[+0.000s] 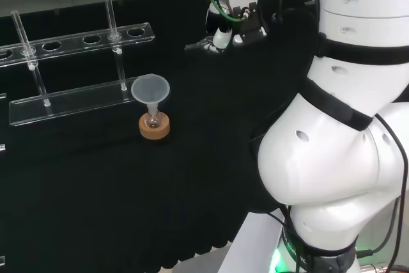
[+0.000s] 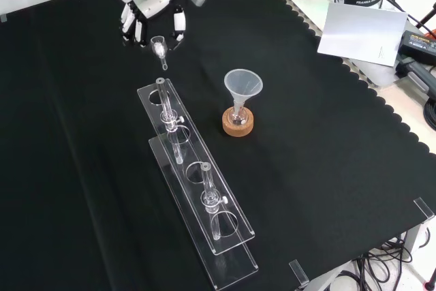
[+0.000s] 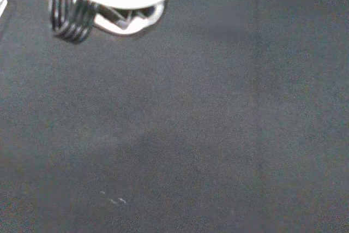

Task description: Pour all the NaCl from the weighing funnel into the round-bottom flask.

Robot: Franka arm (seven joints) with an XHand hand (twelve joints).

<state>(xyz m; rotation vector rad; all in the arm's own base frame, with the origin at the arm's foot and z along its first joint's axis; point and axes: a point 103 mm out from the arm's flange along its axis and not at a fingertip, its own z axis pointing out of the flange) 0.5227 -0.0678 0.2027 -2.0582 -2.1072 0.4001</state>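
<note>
In the front view the hand [image 2: 153, 5] is at the far left of the cloth, with its fingers [image 2: 178, 24] curled around the small clear weighing funnel [image 2: 159, 50], whose stem points toward the near side. The round-bottom flask [image 2: 238, 118] stands on a cork ring [image 2: 238, 126], with a plastic funnel [image 2: 242, 85] in its neck, to the right and nearer, well apart from the hand.
</note>
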